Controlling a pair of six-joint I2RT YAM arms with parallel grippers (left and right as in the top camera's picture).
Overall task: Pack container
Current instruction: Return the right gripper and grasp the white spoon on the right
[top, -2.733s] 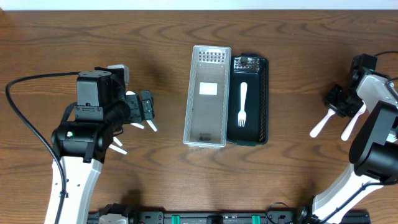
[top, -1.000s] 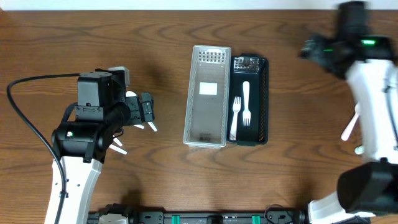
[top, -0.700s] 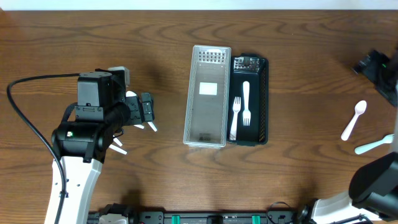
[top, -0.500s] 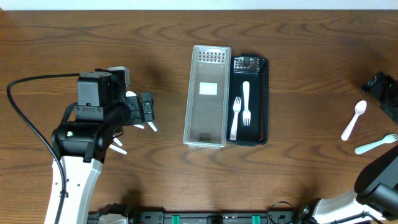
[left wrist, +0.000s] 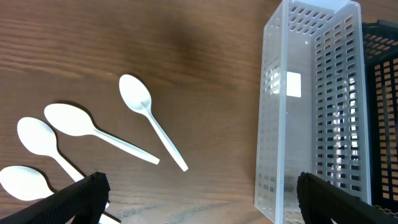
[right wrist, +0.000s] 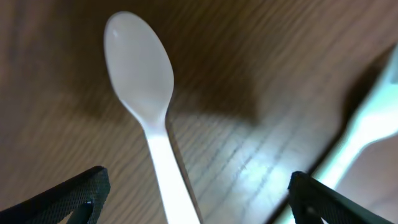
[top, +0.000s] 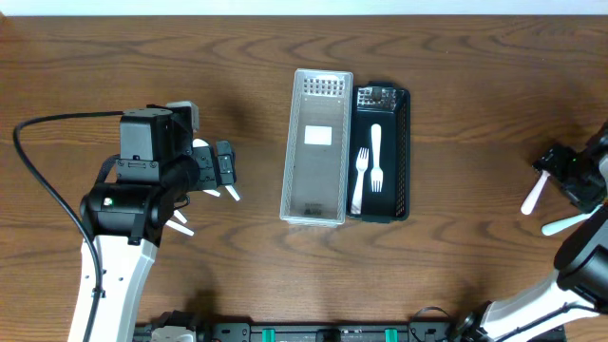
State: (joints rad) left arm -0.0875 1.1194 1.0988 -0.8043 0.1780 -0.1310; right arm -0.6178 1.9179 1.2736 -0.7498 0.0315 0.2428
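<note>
A clear slotted container (top: 317,147) stands at mid-table, holding no cutlery, and also shows in the left wrist view as the clear container (left wrist: 311,106). Right beside it a black container (top: 382,152) holds two white forks (top: 367,171). My left gripper (top: 220,176) hangs open left of the containers, and the left gripper (left wrist: 202,202) has bare wood between its fingers. Several white spoons (left wrist: 146,118) lie below it. At the far right my right gripper (top: 554,173) is open over a white spoon (top: 532,198). That spoon's handle (right wrist: 168,168) runs between the right gripper's fingers (right wrist: 196,199), untouched.
A pale fork (top: 562,224) lies just right of the spoon, seen as a blurred pale strip (right wrist: 367,124). The left arm's black cable (top: 38,180) loops over the table's left side. Part of the right arm (top: 584,256) stands at the right edge.
The right arm moved a little further right, over the white spoon, and a second fork now lies in the black container. The left arm stayed still.
</note>
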